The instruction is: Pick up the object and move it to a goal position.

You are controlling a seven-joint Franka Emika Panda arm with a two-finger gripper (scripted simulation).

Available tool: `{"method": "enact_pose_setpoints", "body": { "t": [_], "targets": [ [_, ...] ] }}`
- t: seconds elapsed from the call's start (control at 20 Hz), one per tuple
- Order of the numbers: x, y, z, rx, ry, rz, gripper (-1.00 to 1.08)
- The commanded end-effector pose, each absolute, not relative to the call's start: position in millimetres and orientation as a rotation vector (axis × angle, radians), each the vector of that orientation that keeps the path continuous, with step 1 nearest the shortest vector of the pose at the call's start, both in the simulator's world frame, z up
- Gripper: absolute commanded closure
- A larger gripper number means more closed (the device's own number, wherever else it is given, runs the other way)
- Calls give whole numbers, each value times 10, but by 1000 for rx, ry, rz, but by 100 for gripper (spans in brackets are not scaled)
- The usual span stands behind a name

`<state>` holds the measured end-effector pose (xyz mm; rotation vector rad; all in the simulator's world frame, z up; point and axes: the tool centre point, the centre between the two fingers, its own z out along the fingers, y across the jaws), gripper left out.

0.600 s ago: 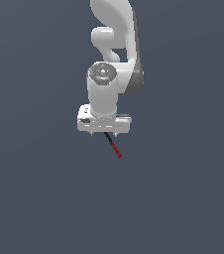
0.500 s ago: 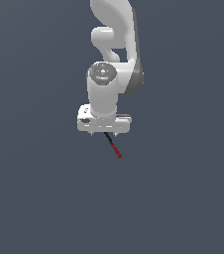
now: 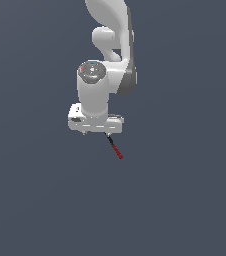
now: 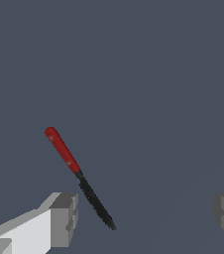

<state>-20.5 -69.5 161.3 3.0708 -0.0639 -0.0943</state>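
Wrist view: gripper [image 4: 143, 218] jaws apart, knife [image 4: 79, 177] between, ungrasped. Approach step; next needs centering, then closing.

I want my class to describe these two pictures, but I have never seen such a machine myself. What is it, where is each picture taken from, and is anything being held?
These are computer renders, not photographs. The white jointed shape in the exterior view is a robot arm, seen from a camera placed off the arm. At its lower end sits the gripper, the part that grasps.

The other picture comes from a camera on the wrist, looking past the two grey fingers. They stand wide apart.

The one thing on the plain dark surface is a small thin knife, red at one end and black at the other. It lies between the fingers, nearer one of them, and neither grips it. So nothing is held yet.
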Motion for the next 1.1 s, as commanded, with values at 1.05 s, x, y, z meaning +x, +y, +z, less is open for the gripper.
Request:
{"method": "enact_pose_setpoints", "body": {
  "t": [1.05],
  "targets": [
    [-515, -283, 894, 3079, 485, -40, -92]
  ]
}}
